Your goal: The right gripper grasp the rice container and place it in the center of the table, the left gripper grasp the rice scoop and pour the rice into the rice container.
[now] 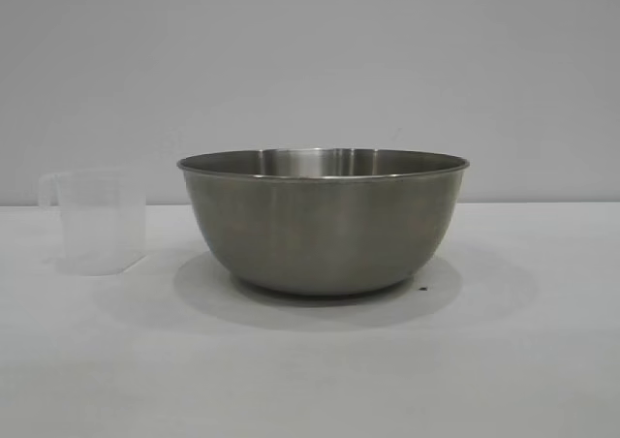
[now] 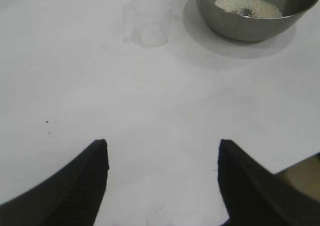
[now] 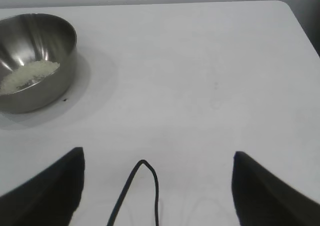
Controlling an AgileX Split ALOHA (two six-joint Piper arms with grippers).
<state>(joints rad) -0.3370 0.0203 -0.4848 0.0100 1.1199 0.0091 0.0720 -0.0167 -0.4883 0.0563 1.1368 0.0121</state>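
The rice container, a big brushed steel bowl, stands in the middle of the white table. Both wrist views look into the rice container, where rice lies as a pale layer on its bottom. The rice scoop stands upright to the bowl's left, apart from it, and it looks empty. In the left wrist view the rice scoop is far from my left gripper, which is open over bare table. My right gripper is open too, away from the bowl, holding nothing.
A black cable loops between the right gripper's fingers. A tiny dark speck lies beside the bowl's base. The table's far corner shows in the right wrist view. Neither arm appears in the exterior view.
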